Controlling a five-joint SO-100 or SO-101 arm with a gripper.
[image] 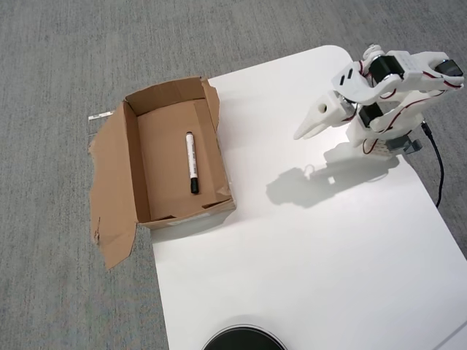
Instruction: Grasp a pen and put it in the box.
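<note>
Beneath everything lies grey carpet (66,44), and over its right part sits my white counter (306,255), rounded at its far corner. The box (130,157) straddles the counter's left edge, its long axis running up and down the overhead view, with the torn flap (109,211) sticking out over the carpet to its left. My arm (398,69) is folded up over its base (383,138) near the counter's right edge, the upper links doubled back and my claw (306,131) pointing down and to the left, casting a shadow on the counter below it. The fingers look pressed together into a single point with nothing between them. The pen (191,161) lies flat on the box floor, black cap toward the near wall, well apart from my claw and to its left. A dark round object (243,339) is cut off by the bottom edge, and I cannot tell what it is. A black cable (436,164) trails down past the counter's right edge.
</note>
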